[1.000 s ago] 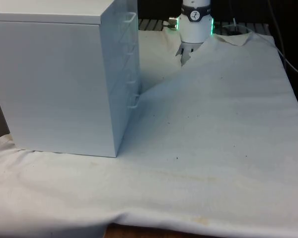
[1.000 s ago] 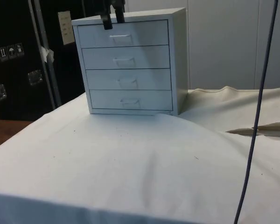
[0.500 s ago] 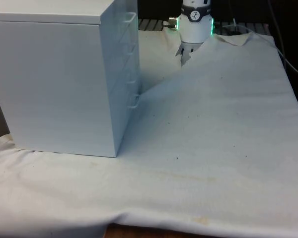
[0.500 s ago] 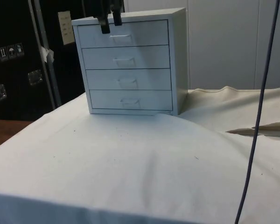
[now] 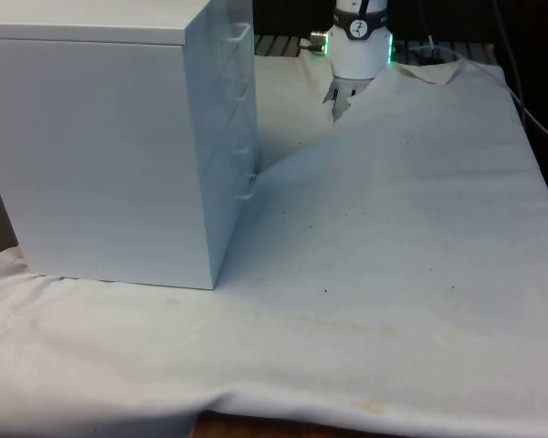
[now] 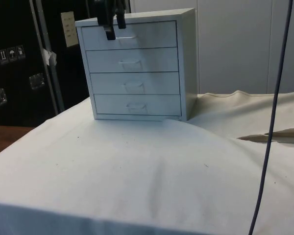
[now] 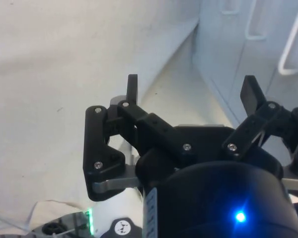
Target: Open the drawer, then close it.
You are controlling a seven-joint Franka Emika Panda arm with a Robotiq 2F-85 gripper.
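Fingers (image 6: 114, 30) spread beside top drawer (image 6: 130, 35)

The chest of drawers (image 5: 110, 146) stood on the table cloth (image 5: 393, 255) at the front view's left. The gripper (image 6: 111, 24) hung before its top drawer (image 6: 130, 35), beside that drawer's handle (image 6: 127, 39).

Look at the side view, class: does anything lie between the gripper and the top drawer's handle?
Nothing. In the side view the gripper hangs before the top drawer, beside its handle, with bare drawer front between. In the wrist view the fingers are spread.
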